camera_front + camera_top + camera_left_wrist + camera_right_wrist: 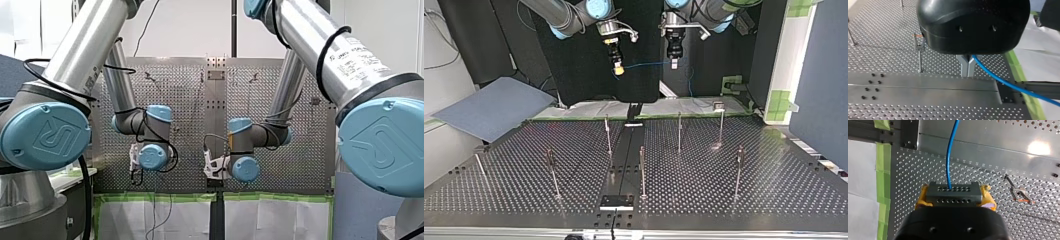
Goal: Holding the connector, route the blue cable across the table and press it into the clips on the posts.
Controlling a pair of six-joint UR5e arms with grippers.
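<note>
**Top view.** You see my right gripper point(618, 69) at the view's left and my left gripper point(674, 62) at its right. Both are raised above the far edge of the perforated table point(774, 190), near each other but apart. The blue cable point(646, 64) spans the gap between them in a nearly level line. The posts point(679, 132) stand upright across the table, and the stretch of cable you see here touches none of them.

**Right wrist view.** The yellow pads point(922, 196) are clamped on the two ends of the grey connector point(953, 191). The cable leaves the connector's face and runs straight ahead of the gripper, over the table's plain metal strip point(998, 145). One of the posts, seen from above with its clip point(1020, 196), stands just beside the gripper. Green tape point(883, 170) borders the table on the gripper's other side.

**Left wrist view.** The metal fingers point(965, 67) are pinched together on the cable. The cable comes out near their roots and trails away toward the taped edge. Another of the posts rises beside this gripper, apart from it, and the cable does not reach it.
</note>
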